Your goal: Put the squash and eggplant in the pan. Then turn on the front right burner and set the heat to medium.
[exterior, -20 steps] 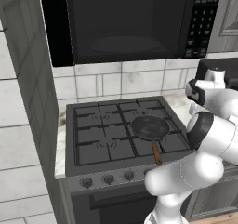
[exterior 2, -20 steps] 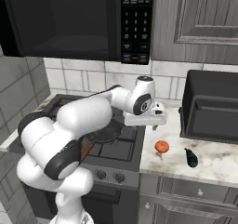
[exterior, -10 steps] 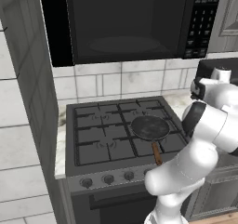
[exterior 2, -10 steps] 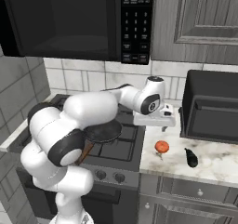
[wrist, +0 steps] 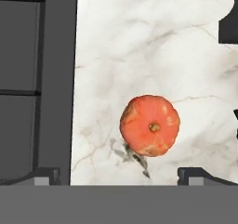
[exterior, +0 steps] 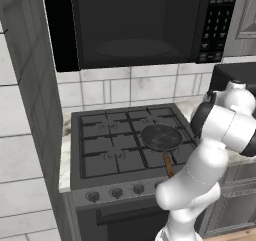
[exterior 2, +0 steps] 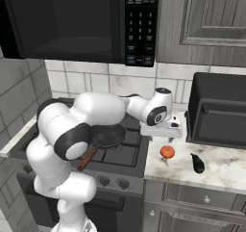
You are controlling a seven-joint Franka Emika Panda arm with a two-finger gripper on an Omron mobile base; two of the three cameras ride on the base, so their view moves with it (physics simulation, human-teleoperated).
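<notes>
Hovering: gripper (exterior 2: pixel 162 131) jaws spread wide, empty | squash (wrist: pixel 149 125) below on counter (wrist: pixel 139 42), untouched | eggplant (exterior 2: pixel 196 162) at its 3 o'clock | pan (exterior: pixel 161 137) empty on front right burner (exterior: pixel 172 147) | both loads, burner pending

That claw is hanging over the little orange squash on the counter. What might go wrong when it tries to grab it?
Two guesses. The squash is round and smooth, so the open gripper might pinch it off-centre and send it rolling across the marble counter. Also, the eggplant lies near the squash and the counter's front edge, so a nudge may push it off. The pan is small, so a drop could miss.
</notes>
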